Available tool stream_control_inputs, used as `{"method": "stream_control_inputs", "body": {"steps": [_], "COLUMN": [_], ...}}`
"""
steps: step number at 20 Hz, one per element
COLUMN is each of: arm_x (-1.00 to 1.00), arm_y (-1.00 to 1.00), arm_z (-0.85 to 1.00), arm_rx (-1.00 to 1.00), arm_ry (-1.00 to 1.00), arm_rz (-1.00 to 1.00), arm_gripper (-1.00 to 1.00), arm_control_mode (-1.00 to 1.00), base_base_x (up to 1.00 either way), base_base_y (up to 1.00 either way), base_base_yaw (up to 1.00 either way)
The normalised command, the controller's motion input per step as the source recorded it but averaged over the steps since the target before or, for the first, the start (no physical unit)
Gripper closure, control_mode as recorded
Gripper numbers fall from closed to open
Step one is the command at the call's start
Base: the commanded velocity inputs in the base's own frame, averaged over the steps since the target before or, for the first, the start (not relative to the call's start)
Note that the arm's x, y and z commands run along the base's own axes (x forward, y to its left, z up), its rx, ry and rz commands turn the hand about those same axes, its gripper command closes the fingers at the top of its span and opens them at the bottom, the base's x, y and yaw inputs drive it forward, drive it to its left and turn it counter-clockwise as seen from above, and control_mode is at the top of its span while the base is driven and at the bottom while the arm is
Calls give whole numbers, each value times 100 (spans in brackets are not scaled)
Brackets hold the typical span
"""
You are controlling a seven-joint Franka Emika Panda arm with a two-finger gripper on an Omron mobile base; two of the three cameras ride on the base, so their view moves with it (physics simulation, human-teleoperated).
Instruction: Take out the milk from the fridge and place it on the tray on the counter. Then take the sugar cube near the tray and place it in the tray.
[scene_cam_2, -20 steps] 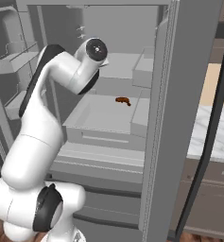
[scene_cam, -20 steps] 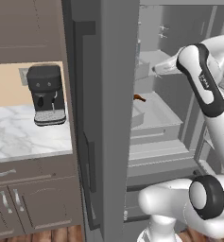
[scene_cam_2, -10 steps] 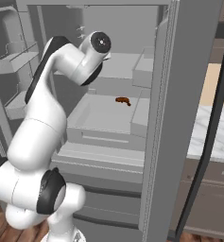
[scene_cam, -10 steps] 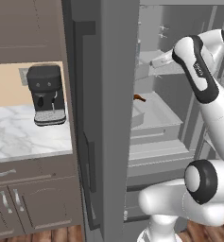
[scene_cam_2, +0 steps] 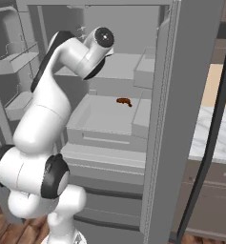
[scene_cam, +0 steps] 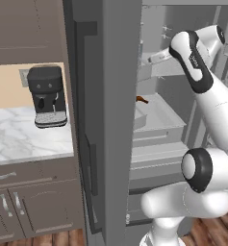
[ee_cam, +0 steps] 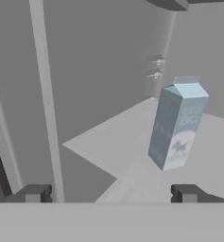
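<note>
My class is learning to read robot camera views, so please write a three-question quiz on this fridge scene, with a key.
1. True or false: the milk stands upright on a fridge shelf.
2. The gripper is: A) shut on the milk, B) open, short of the milk, C) shut on nothing.
3. What dark appliance sits on the counter?

Key: 1 true. 2 B. 3 A coffee machine.
</note>
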Motion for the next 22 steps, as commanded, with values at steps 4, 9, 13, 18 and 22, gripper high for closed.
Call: {"method": "stream_control_inputs", "body": {"steps": [4,9,13,18,22], "arm_x": [25,44,41,22,29], "arm_y": [0,0,0,0,0], "arm_z": [0,0,0,0,0], "arm_rx": [0,0,0,0,0], "arm_ry": [0,0,0,0,0], "arm_rz": [3,3,2,2,1], "arm_gripper": [-100,-100,-100,-100,-100], "arm_control_mode": [-100,-100,-100,-100,-100], "base_base_x": [0,0,0,0,0], "base_base_y": [0,0,0,0,0], "base_base_yaw": [0,0,0,0,0]}}
